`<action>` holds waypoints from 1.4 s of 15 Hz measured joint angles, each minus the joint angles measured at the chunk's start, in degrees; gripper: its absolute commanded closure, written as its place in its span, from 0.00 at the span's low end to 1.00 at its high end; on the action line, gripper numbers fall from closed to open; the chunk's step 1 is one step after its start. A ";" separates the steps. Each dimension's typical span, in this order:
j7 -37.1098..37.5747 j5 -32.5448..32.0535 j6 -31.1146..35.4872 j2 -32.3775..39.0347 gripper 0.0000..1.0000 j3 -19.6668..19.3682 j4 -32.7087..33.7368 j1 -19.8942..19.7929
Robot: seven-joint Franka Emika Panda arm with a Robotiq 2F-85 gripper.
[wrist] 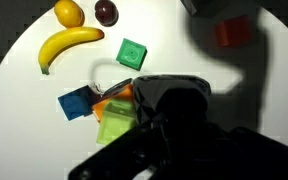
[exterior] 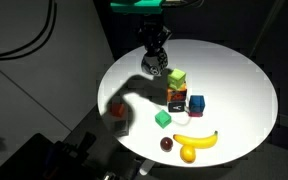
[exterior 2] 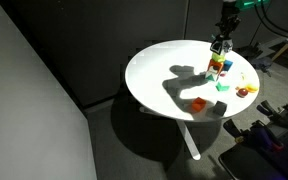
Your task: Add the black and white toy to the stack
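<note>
My gripper [exterior: 156,58] hangs over the round white table [exterior: 234,70] and is shut on the black and white toy [exterior: 156,69], holding it above the tabletop. The stack [exterior: 177,80], a yellow-green cube over an orange block, stands just beside and slightly below the toy. In an exterior view the gripper [exterior 2: 222,42] sits directly over the stack [exterior 2: 217,65]. In the wrist view the dark toy [wrist: 169,95] fills the jaws, and the yellow-green cube [wrist: 114,128] shows beside it; the fingertips are lost in shadow.
A blue cube [exterior: 196,103] sits on a dark flat block next to the stack. A lone green block [exterior: 163,119], a red block [exterior: 115,109], a banana [exterior: 196,140], a dark fruit [exterior: 167,144] and a lemon [exterior: 189,153] lie nearer the table's edge.
</note>
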 measured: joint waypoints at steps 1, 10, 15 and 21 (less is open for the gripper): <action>0.90 0.00 -0.60 0.00 0.93 -0.40 0.55 -0.16; 6.84 0.00 -1.15 2.48 0.93 -2.63 4.64 -1.25; 8.61 0.13 -1.16 5.84 0.92 -2.79 8.04 -1.63; 8.79 0.73 -1.19 9.30 0.92 -2.82 11.23 -2.31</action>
